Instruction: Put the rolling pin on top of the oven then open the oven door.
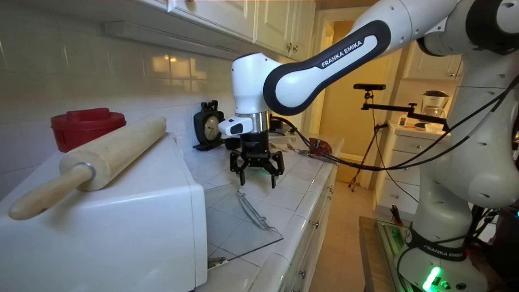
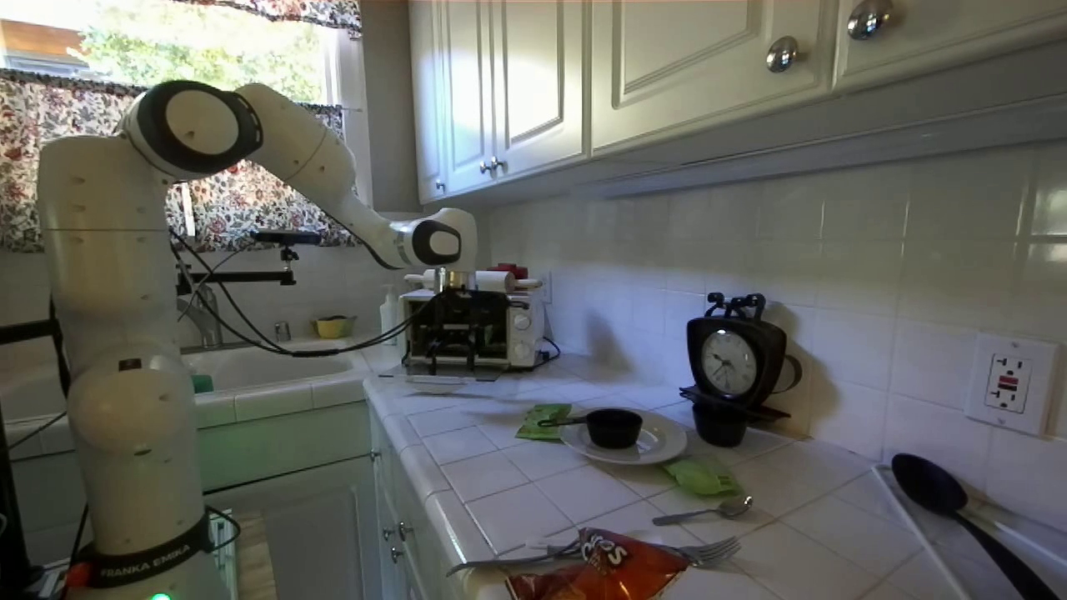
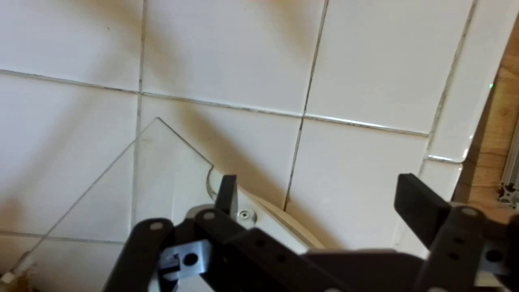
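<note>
The fingers (image 3: 421,211) are held wide apart, pointing down, and nothing is seen clamped between them. They are carried by the only arm (image 1: 298,91), in front of the oven (image 1: 129,239) and low over the desk (image 3: 239,48). The rolling pin (image 1: 109,156) is borne on the oven's flat top, laid on its side, placed to the oven side of the fingers and higher than they are; its long axis is slanted across that top, and one of its ends is seen jutting past the edge in an exterior view. The oven door (image 1: 233,223) is lowered outward, with its glass spread nearly level over the desk; whether the desk is touched by it cannot be told.

The coming move is judged to turn on the door handle (image 1: 251,211). It is found beneath the fingers, along the door's outer edge, its length running parallel to the oven's front. In the wrist view the gap between the fingers is crossed by it at a slant, with one end seen just beside one finger. No contact is made out. Both parts of the task look done, so a lift straight up seems called for; if the fingers are drawn sideways, the handle could be caught and the door swung upward.
</note>
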